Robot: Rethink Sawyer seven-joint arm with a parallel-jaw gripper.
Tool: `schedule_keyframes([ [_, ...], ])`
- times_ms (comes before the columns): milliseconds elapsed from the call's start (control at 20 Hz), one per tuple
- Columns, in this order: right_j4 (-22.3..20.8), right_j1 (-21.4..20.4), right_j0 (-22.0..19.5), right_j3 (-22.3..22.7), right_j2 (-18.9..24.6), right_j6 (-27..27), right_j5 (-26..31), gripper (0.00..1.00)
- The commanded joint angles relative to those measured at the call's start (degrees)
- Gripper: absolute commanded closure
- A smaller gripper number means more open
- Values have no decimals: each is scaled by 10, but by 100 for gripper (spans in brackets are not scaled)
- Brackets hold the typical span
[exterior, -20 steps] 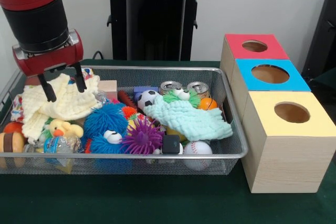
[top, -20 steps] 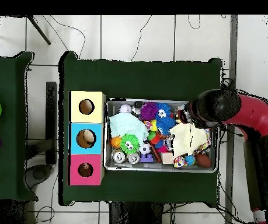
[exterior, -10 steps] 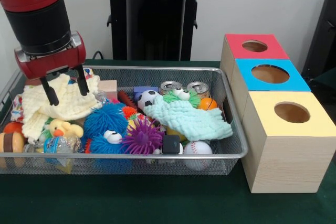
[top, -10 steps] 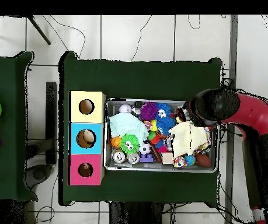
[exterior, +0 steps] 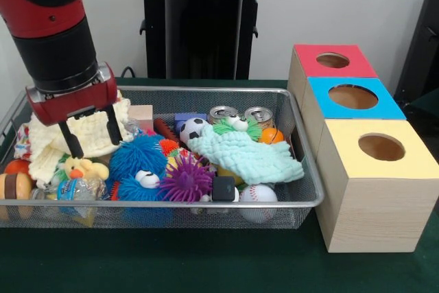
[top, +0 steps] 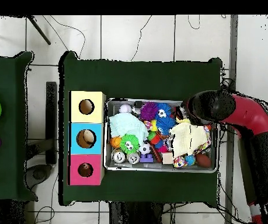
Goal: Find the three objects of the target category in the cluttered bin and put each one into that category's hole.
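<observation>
I am working the search step, with no plush yet in hand. The gripper (exterior: 94,137) is hanging over the left end of the bin (exterior: 206,202) as the front view shows it, fingers spread apart and holding nothing, tips straddling the lower edge of the cream muslin cloth (exterior: 51,143). In the overhead view the arm's wrist is covering that same end, so the tips are hidden there.

The yellow duck (exterior: 80,167) is lying just below and in front of the fingertips, near the front wall, beside the blue fuzzy ball (exterior: 140,158). It is looking small and soft: pale yellow body, orange beak, partly tucked under the cloth edge and crowded by a clear plastic item.

I am judging the next move as a short descent with the fingers astride the duck and clear of the cloth, then a close on its body. Snagging the muslin is looking like the main risk.

The red box's hole (exterior: 333,60) is sitting at the far right, well apart from the duck, past the blue-faced box (exterior: 353,97).

I am not seeing any other plush animal.
</observation>
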Motion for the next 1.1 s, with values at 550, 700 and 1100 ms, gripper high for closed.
schedule_keyframes([
  [550, -52, 40, -29, 41, 36, -126, -68, 0],
  [700, -53, 34, -35, 43, 36, -135, -64, 0],
  [1100, -61, 43, -49, 21, 43, -168, -51, 0],
])
